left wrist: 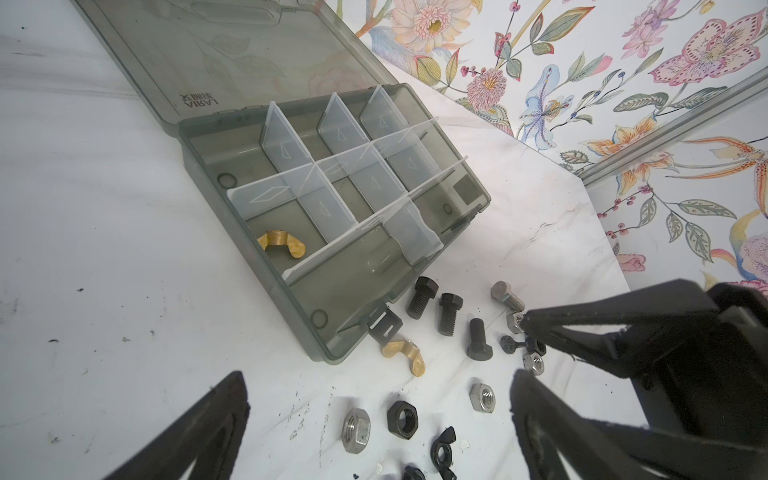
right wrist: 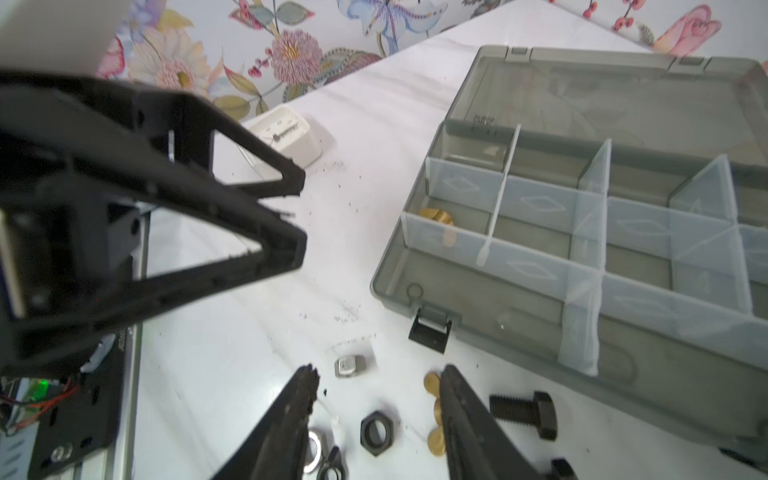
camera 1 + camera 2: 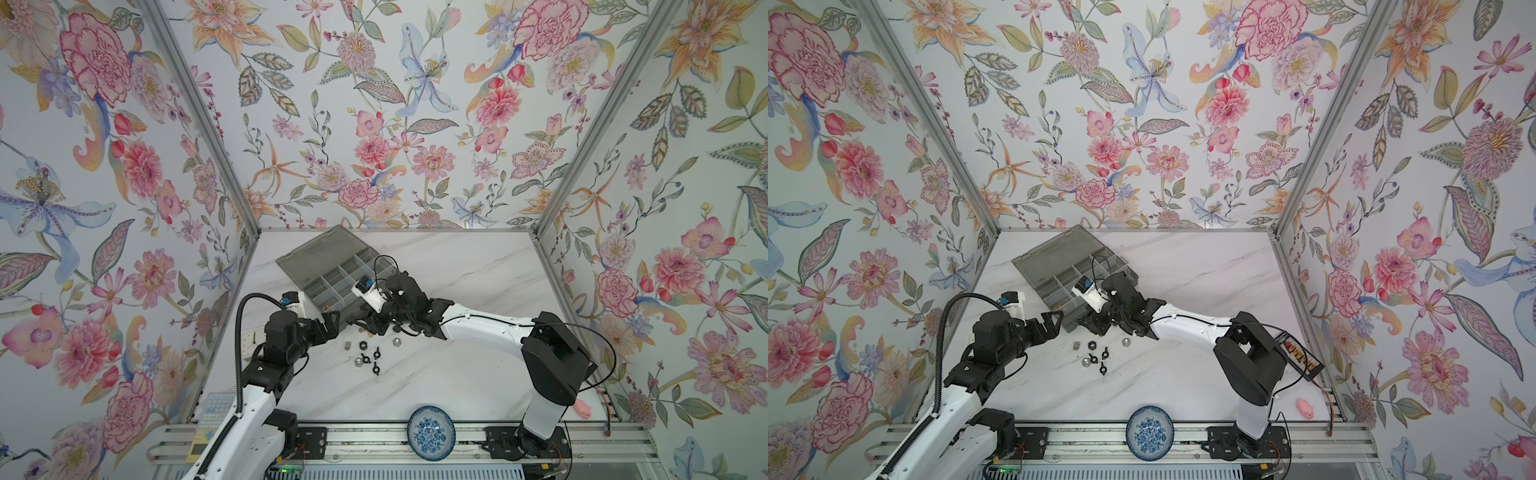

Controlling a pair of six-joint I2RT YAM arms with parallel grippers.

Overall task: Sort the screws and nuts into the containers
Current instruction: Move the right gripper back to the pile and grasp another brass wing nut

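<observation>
**Right gripper open beside a brass wing nut**

Our right gripper (image 2: 379, 370) hangs low over the worktop (image 2: 216, 374), jaws apart and empty. A brass wing nut (image 2: 434, 411) lies just beside one finger. We judge it the next pick, since a matching wing nut (image 1: 280, 245) already sits in a middle-row compartment of the organizer box (image 1: 291, 316). Our left gripper (image 1: 378, 374) waits wide, holding nothing. Black bolts (image 1: 422, 297) and hex nuts (image 1: 402, 419) lie loose beside the box.

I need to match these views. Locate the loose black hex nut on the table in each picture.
In a top view: black hex nut, below centre.
In a top view: below centre again.
Left wrist: low, near the middle.
Right wrist: between the right pincer's fingers.
Shared landmark: the silver hex nut beside it.
</observation>
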